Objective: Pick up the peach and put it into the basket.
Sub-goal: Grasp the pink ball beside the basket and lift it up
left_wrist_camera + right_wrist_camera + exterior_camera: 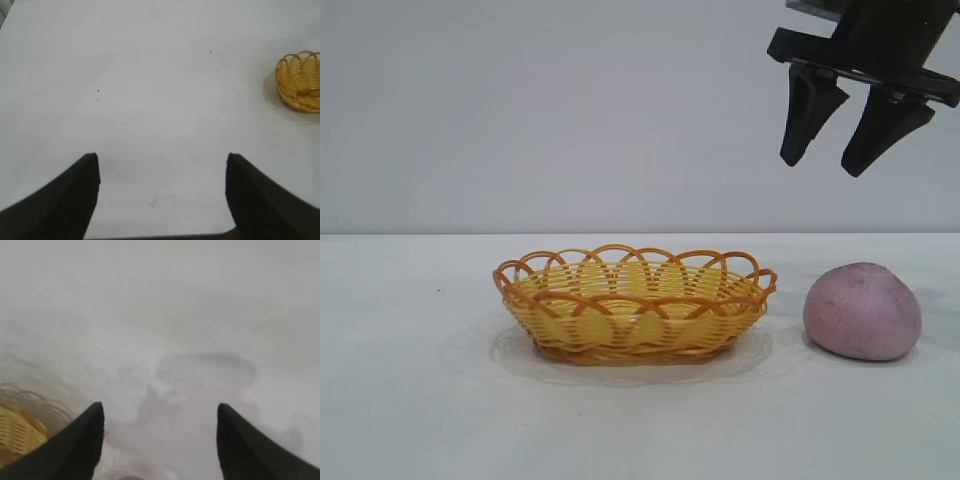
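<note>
The peach [863,311], a dull pink-mauve lump, lies on the white table right of the basket [632,304], a shallow yellow wicker oval with an orange looped rim. My right gripper [823,164] hangs open and empty high above the gap between peach and basket, a little left of the peach. In the right wrist view its fingers [80,445] frame bare table, with a piece of the basket [17,432] at the edge and a sliver of the peach [131,478] at the frame's edge. My left gripper [161,162] is open over bare table, the basket [301,81] far off.
The white table [420,400] runs flat to a plain grey wall behind. A faint ring mark on the table surrounds the basket.
</note>
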`<state>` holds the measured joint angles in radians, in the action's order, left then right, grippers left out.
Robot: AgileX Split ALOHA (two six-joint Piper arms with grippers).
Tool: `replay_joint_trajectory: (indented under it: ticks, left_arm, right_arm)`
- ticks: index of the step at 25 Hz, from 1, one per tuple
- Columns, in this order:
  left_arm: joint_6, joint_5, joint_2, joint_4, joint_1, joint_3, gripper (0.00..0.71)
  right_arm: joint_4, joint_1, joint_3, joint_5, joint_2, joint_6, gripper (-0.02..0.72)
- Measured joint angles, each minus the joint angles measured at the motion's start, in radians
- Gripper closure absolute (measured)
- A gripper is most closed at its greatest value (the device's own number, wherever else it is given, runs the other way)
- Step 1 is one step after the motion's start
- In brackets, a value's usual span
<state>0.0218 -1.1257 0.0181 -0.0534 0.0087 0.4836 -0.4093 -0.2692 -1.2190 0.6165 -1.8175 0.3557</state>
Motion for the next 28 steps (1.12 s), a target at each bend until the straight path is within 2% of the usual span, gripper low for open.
replay_joint_trajectory:
  ticks: [3,9,12,13,17,19,25,28]
  left_arm:
    - [0.002,0.002,0.0,0.0,0.0,0.0,0.239]
    - [0.002,0.004,0.0,-0.002,0.0,0.0,0.239]
    - [0.002,0.004,0.0,-0.002,0.0,0.0,0.239]
    - [0.002,0.004,0.0,-0.002,0.0,0.0,0.239]
    - [0.002,0.004,0.0,-0.002,0.0,0.0,0.239]
    - [0.002,0.004,0.0,-0.002,0.0,0.0,0.239]
    - [0.004,0.004,0.0,-0.002,0.0,0.0,0.239]
    - [0.004,0.004,0.0,-0.002,0.0,0.0,0.239]
  right_arm:
    - [0.01,0.0,0.0,0.018,0.0,0.0,0.288]
    - [0.085,0.0,0.0,0.083,0.048,0.0,0.288]
    - [0.096,0.0,0.0,0.169,0.069,0.0,0.288]
    - [0.097,0.0,0.0,0.207,0.07,0.0,0.349]
    - [0.102,0.0,0.0,0.34,0.07,0.0,0.346]
    - [0.102,0.0,0.0,0.38,0.07,0.0,0.346]
    - [0.104,-0.036,0.0,0.415,0.063,-0.002,0.346]
    - [0.161,-0.082,0.0,0.415,0.032,-0.079,0.346]
